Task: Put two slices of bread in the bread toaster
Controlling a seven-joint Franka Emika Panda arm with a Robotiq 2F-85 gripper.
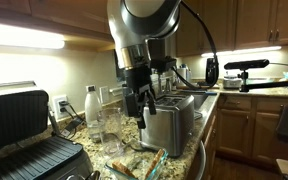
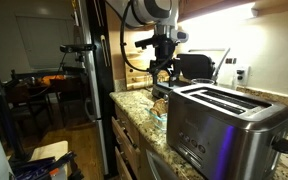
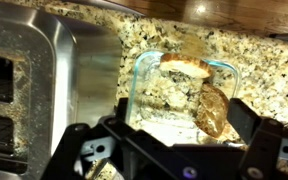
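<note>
In the wrist view two tan-brown slices of bread lie in a clear glass dish [image 3: 149, 100]: one slice [image 3: 184, 66] leans at the far rim, the other slice [image 3: 216, 110] stands against the right wall. The shiny steel bread toaster [image 3: 39, 75] sits just left of the dish, with its slots at the left edge of the view. My gripper [image 3: 183, 115] hangs open above the dish, its black fingers [image 3: 250, 120] apart and holding nothing. Both exterior views show the gripper [image 1: 139, 105] [image 2: 162, 78] hovering beside the toaster [image 1: 170, 125] [image 2: 229, 125].
A large black ribbed contact grill [image 1: 24, 135] stands open on the granite counter [image 3: 264, 70]. A clear bottle and a clear pitcher stand beside the toaster. Wooden cabinets [image 1: 239, 125] run below the counter. A camera mount [image 1: 246, 66] stands farther along the counter.
</note>
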